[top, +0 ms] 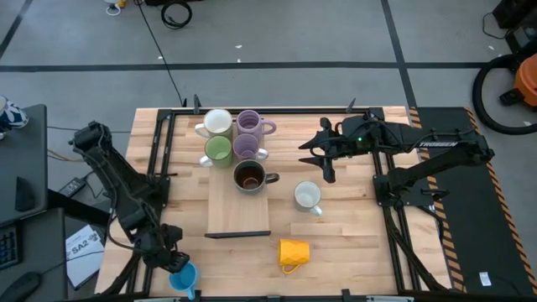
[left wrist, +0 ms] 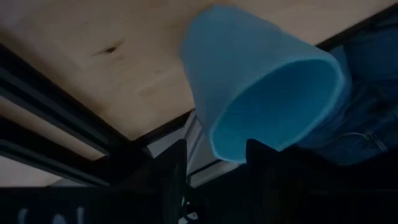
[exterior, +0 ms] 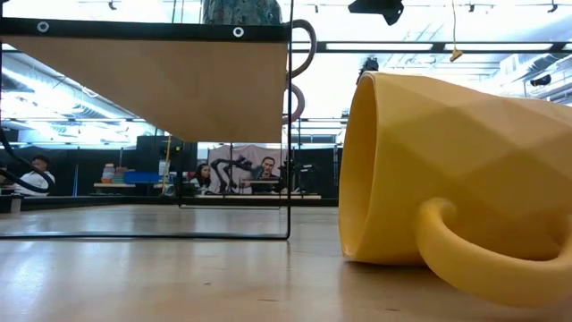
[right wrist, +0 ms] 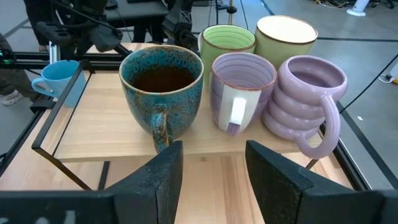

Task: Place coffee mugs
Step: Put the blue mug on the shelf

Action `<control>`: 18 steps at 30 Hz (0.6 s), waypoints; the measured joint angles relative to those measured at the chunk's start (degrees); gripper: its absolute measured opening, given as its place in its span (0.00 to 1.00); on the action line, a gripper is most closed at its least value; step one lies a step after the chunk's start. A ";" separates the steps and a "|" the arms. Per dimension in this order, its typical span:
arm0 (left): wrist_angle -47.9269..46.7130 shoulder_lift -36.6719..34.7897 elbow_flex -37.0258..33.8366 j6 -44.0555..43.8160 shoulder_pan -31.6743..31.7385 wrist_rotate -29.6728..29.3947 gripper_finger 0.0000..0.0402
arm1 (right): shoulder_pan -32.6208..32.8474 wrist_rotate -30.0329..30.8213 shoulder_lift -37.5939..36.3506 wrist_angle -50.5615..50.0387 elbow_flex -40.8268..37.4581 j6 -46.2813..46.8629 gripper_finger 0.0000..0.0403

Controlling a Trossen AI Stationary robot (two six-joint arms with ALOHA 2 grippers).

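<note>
A blue mug (top: 185, 277) stands at the table's near left corner. My left gripper (left wrist: 217, 158) is open at it, one finger (left wrist: 174, 168) outside the wall and the other (left wrist: 267, 165) in front of the mouth. Whether they touch the mug does not show. Several mugs stand on a raised wooden board (top: 239, 210): white (top: 218, 122), ribbed lavender (right wrist: 308, 99), green (right wrist: 227, 40), lavender (right wrist: 242, 90) and dark speckled (right wrist: 161, 87). A white mug (top: 308, 196) stands on the table. A yellow mug (exterior: 447, 170) lies on its side. My right gripper (right wrist: 214, 162) hovers open, right of the board.
The board sits on a thin black wire frame (exterior: 289, 134) above the table top. Black rails (top: 159, 159) run along the table's left and right sides. Bare wood lies between the board and the yellow mug.
</note>
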 joint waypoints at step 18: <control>0.42 7.25 0.02 -0.12 1.74 0.22 0.39 | 0.00 0.00 0.00 -0.02 0.00 -2.36 0.45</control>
